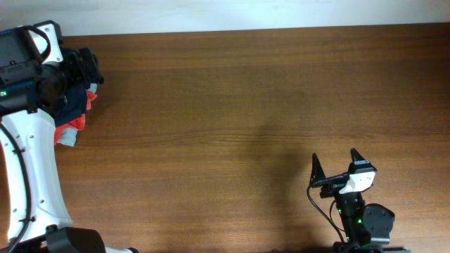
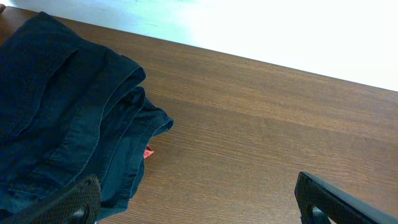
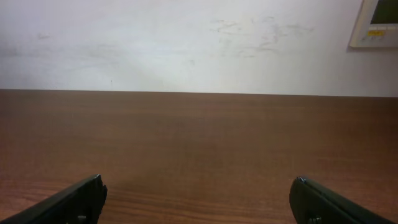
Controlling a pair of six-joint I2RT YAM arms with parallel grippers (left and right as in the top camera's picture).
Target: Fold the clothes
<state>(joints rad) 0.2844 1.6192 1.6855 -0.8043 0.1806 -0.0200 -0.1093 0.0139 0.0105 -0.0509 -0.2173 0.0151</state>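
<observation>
Hovering my left gripper (image 2: 196, 208), jaws wide, at the edge of the clothes (image 2: 62, 124) to pinch a hem, I judge; right gripper (image 1: 336, 161) parked wide, well apart, leaving folding room.

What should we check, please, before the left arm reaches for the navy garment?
1. Left gripper open and holding nothing: ok.
2. Navy garment centred between its fingers: not ok, it lies off to one side.
3. A finger touching the fabric: cannot tell.
4. Navy garment apart from other clothes: not ok, a red garment peeks from under it, and a light grey garment lies in the same pile.
5. Navy garment spread flat: not ok, it is bunched in folds.
6. Right gripper open and well away from the pile: ok.
</observation>
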